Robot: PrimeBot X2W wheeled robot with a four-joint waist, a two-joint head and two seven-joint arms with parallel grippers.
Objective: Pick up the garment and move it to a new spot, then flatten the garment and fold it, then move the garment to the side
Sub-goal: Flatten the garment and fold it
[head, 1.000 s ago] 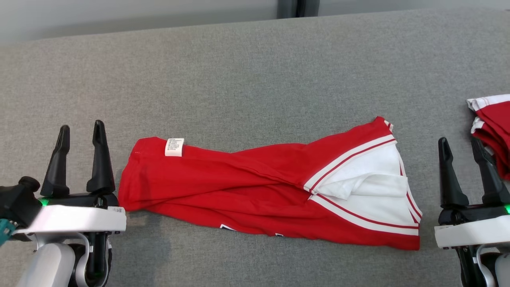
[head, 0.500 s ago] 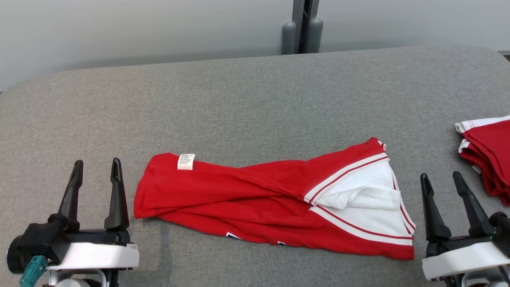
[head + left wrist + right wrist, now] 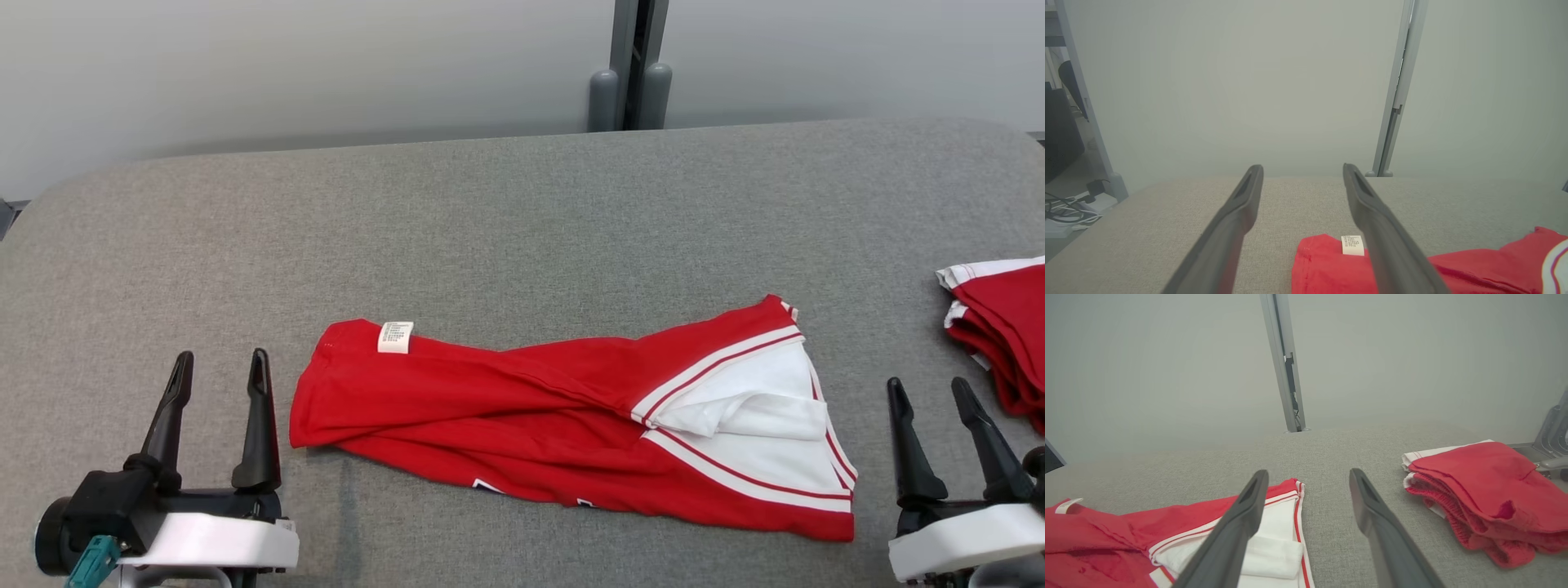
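A red garment (image 3: 522, 416) with white panels and red-white stripes lies folded lengthwise into a long band across the grey table, a white label (image 3: 395, 336) at its left end. Its white part (image 3: 1274, 539) is at the right end. My left gripper (image 3: 219, 367) stands open just left of the garment's left end (image 3: 1323, 265), apart from it. My right gripper (image 3: 931, 392) stands open just right of the garment's right end, holding nothing. Both sets of fingers point away from me.
A stack of folded red and white garments (image 3: 1000, 322) lies at the table's right edge, close to my right gripper; the same stack (image 3: 1478, 490) is in the right wrist view. Behind the grey table (image 3: 490, 229) stands a pale wall with a grey post (image 3: 633, 65).
The head camera has tilted up, so the whole picture slid down and more of the wall came into view. Both grippers sit lower in frame, still open; the garment lies unchanged.
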